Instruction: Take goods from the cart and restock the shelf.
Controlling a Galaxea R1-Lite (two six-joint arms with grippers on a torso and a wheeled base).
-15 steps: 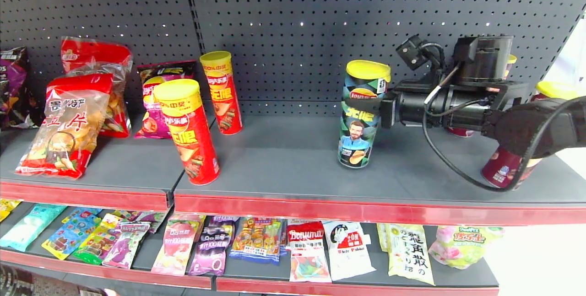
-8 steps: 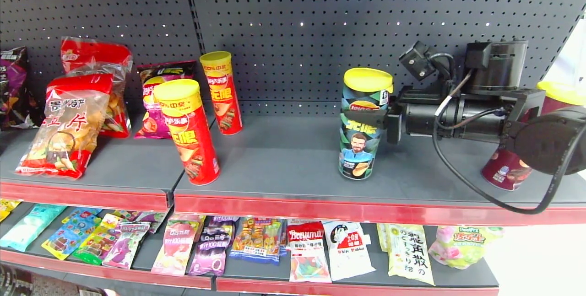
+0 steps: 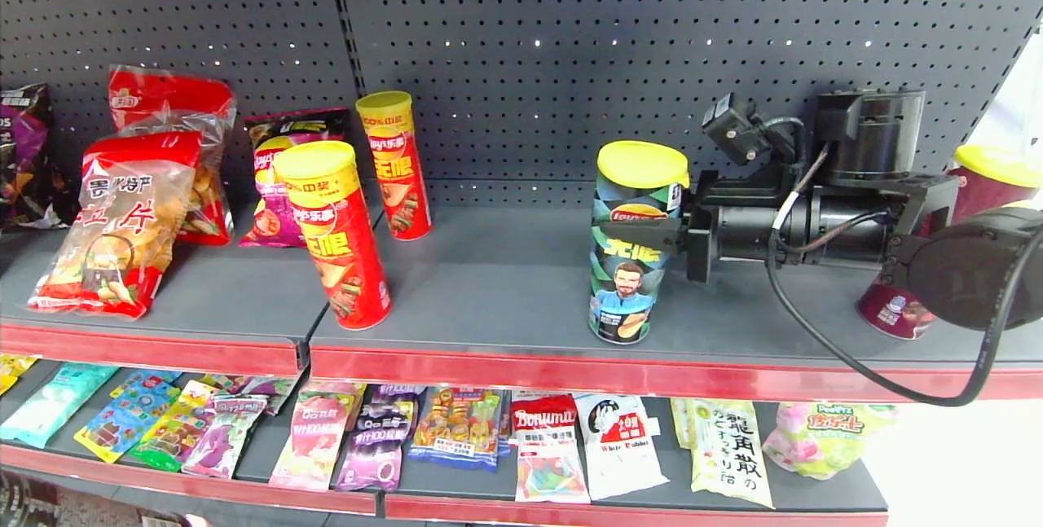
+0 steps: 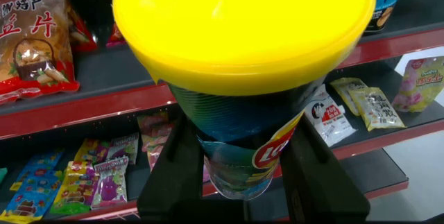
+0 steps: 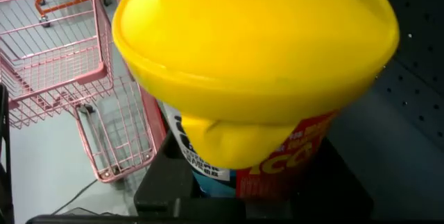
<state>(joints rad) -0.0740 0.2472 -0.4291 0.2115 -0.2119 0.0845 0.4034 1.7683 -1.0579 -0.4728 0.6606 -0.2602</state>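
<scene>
Teal chip can (image 3: 638,243), yellow lid, upright, pinched round mid-body by R gripper (image 3: 648,232). Its arm comes in from 3 o'clock. Fingers are pressed onto the can's sides, one dark finger crossing its front. Can is over the upper shelf (image 3: 505,291), close to the red front lip. Base looks at deck level, but can't tell if it's touching.

Taken from that can in the head view:
- Front red can (image 3: 332,234) at 9 o'clock, well apart, near the lip.
- Rear red can (image 3: 395,164) at approx 10 o'clock, nearer the pegboard (image 3: 530,63). Both red cans upright w/ yellow lids.
- Snack bags (image 3: 122,226) further out at 9 to 10 o'clock, leaning back.
- Purple-pink bag (image 3: 281,177) behind the front red can.
- Maroon can (image 3: 896,307) at 3 o'clock, partly hidden behind the arm.
- Lower shelf (image 3: 823,494) at 6 o'clock, w/ a row of flat sachets (image 3: 456,429) lying on it.

L gripper (image 4: 246,175) is clamped on a second teal can (image 4: 243,37), black fingers either side of the body, yellow lid toward the wrist cam. It's out in front of the shelving, shelf fronts behind it.

R wrist view has a pink wire cart (image 5: 62,57) on the floor, beyond the held can.
</scene>
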